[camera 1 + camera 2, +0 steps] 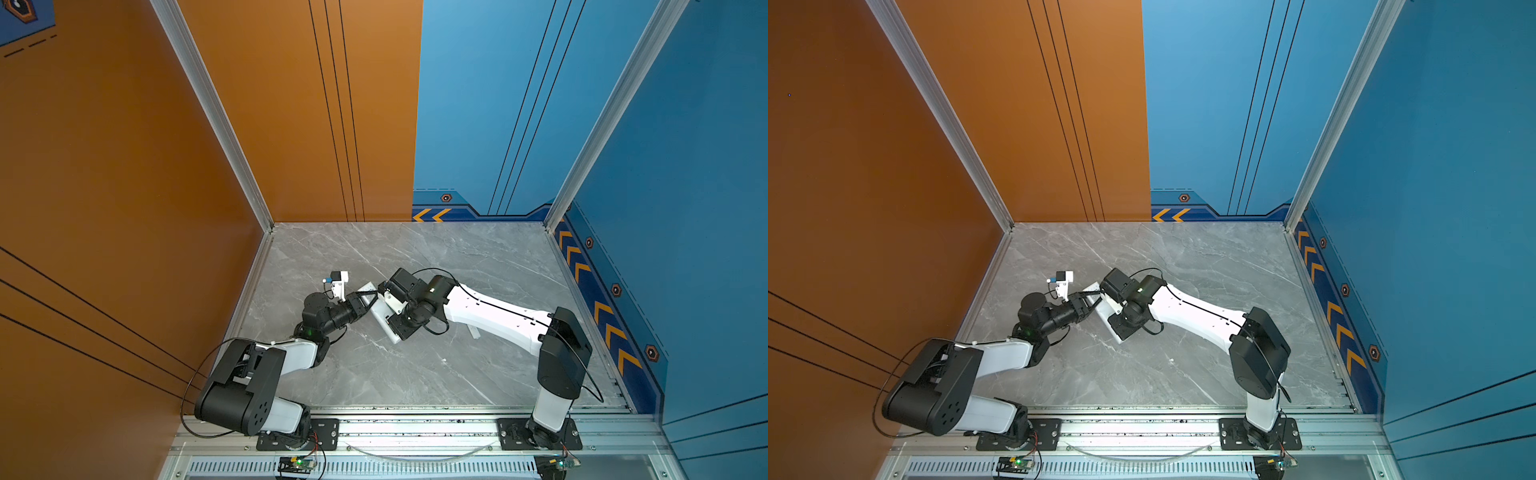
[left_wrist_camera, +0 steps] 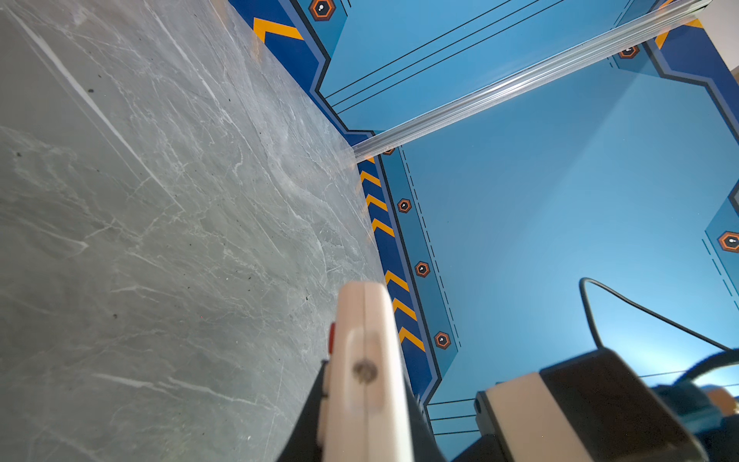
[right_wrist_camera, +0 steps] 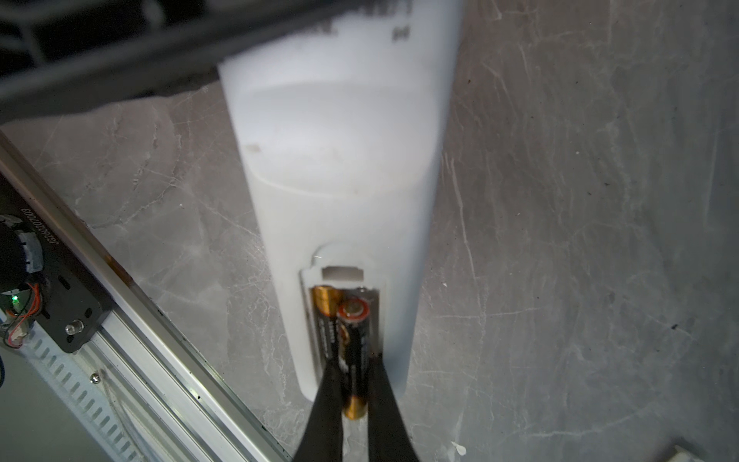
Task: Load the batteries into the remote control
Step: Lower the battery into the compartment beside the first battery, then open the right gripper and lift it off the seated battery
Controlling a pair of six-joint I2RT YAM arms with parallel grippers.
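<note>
In both top views, the arms fold inward and meet left of the table's (image 1: 457,374) centre, where the remote (image 1: 381,319) runs eleven to five o'clock. Left wrist view: the left gripper (image 2: 363,388) clamps the remote's end. Right wrist view: the right gripper (image 3: 354,360) pinches a battery (image 3: 354,340) at the recess (second battery (image 3: 324,308) seated alongside).

White remote control (image 3: 340,160) back-up, recess open; one battery (image 3: 324,320) seated inside, second battery (image 3: 355,360) black-gold, tilted, red-ringed end raised above recess.

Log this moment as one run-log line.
left pincer: shut on remote control | right pincer: shut on battery over recess | other battery: in recess
</note>
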